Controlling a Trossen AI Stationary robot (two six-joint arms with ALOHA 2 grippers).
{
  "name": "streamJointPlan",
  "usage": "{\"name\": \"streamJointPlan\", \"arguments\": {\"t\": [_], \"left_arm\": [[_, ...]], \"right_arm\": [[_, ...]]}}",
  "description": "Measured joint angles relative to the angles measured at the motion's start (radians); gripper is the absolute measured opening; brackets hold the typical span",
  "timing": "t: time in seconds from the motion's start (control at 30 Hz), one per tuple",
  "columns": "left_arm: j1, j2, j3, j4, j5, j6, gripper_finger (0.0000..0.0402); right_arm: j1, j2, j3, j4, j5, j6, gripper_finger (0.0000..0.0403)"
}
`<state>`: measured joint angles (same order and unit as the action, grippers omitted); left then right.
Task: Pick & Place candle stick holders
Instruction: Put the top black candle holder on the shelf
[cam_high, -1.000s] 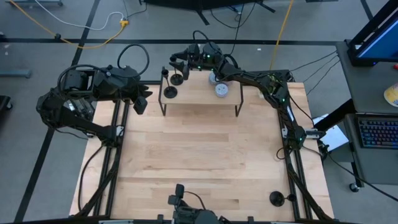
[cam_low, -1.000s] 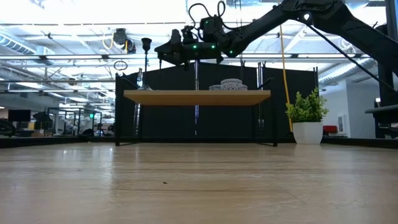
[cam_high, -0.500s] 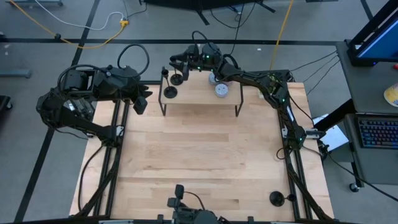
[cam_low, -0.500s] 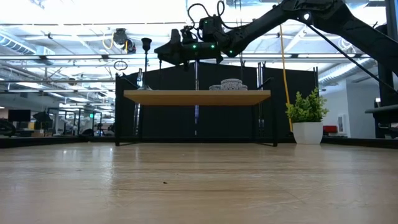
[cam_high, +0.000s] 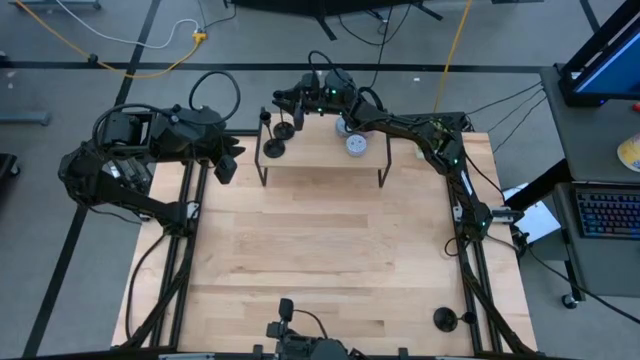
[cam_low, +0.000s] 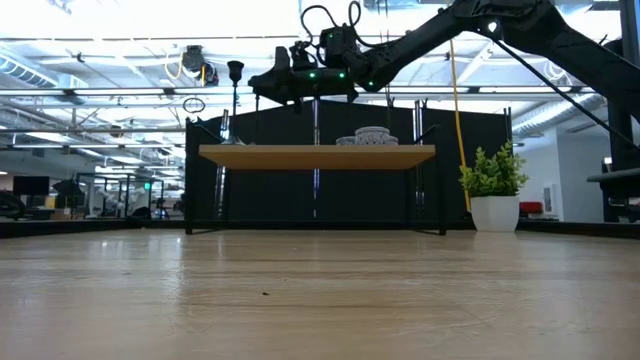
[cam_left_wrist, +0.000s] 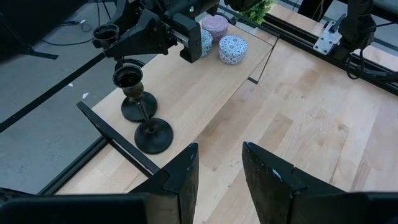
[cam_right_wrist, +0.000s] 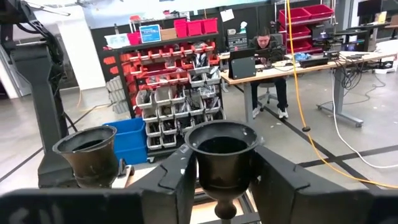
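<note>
Two black candle stick holders stand on the left end of the raised wooden shelf (cam_high: 320, 150) at the table's far side. One (cam_high: 270, 140) stands free on its disc base (cam_left_wrist: 153, 135). My right gripper (cam_high: 284, 100) reaches over the shelf from the right and is shut on the cup of the other holder (cam_right_wrist: 222, 146). A third holder (cam_high: 445, 320) stands on its base at the table's near right corner. My left gripper (cam_left_wrist: 217, 162) is open and empty at the table's left edge (cam_high: 228, 160). My right gripper pinches the holder's cup top (cam_right_wrist: 205, 165) between its two fingers, one on each side. The fingers come level from the table's right. The holder is upright and its disc base (cam_left_wrist: 138, 107) looks set on the shelf.
Round pale pucks (cam_high: 355, 143) sit on the shelf's right part, to the right of the holders, and also show in the left wrist view (cam_left_wrist: 232, 48). A potted plant (cam_low: 492, 195) stands on the table, to the right of the shelf. A person sits at a desk far off (cam_right_wrist: 267, 43).
</note>
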<state>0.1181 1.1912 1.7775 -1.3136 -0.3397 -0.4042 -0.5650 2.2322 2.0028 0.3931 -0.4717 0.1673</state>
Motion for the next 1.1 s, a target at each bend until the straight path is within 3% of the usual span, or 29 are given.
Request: {"name": "streamJointPlan", "arguments": {"t": [0.3, 1.1], "left_arm": [[0.0, 0.0, 0.0, 0.0, 0.0, -0.001, 0.0129], [0.0, 0.0, 0.0, 0.0, -0.001, -0.005, 0.0129]], "right_arm": [[0.003, 0.0, 0.0, 0.04, 0.001, -0.011, 0.0105], [0.0, 0.001, 0.0, 0.052, 0.034, -0.082, 0.0105]]}}
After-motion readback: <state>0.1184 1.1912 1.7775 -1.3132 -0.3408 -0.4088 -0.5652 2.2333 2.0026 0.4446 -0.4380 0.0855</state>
